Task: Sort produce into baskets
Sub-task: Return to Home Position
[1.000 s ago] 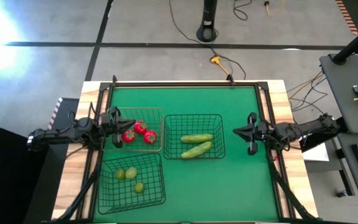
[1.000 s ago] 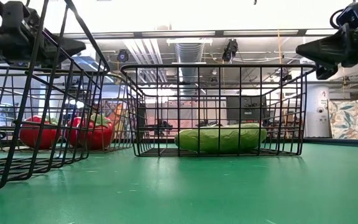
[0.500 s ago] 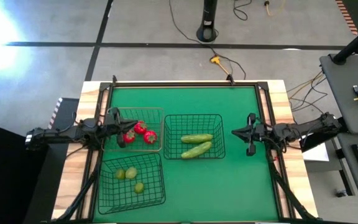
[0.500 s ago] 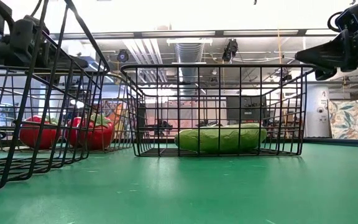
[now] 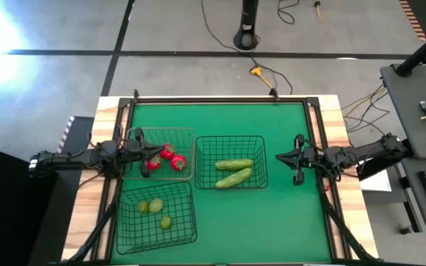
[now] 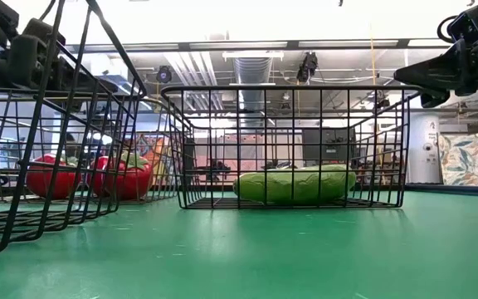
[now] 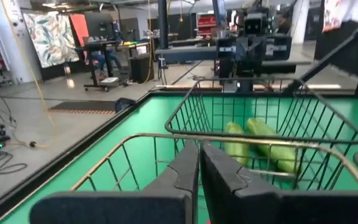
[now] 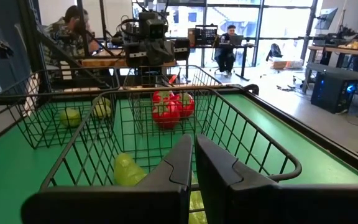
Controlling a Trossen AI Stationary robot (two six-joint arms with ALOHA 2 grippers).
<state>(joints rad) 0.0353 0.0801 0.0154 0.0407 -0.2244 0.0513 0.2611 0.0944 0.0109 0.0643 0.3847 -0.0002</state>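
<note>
Three wire baskets stand on the green table. A paler brownish basket point(image 5: 186, 133) holds red tomatoes point(image 5: 174, 159). A dark basket point(image 5: 231, 139) at the middle holds two cucumbers point(image 5: 234, 171). A dark basket point(image 5: 157, 235) at the near left holds yellow-green fruits point(image 5: 155, 207). My left gripper point(image 5: 154, 154) is shut and empty, above the left part of the brownish basket, whose rim point(image 7: 166, 138) shows in the left wrist view. My right gripper point(image 5: 279, 157) is shut and empty, in the air to the right of the cucumber basket point(image 8: 166, 93).
Bare green table lies to the right of and in front of the cucumber basket point(image 6: 293, 149). A raised frame point(image 5: 220, 100) runs round the table. People sit at desks in the room beyond point(image 8: 73, 28).
My left gripper has come down a little, above the brownish basket, still shut. The produce and baskets have not moved.
</note>
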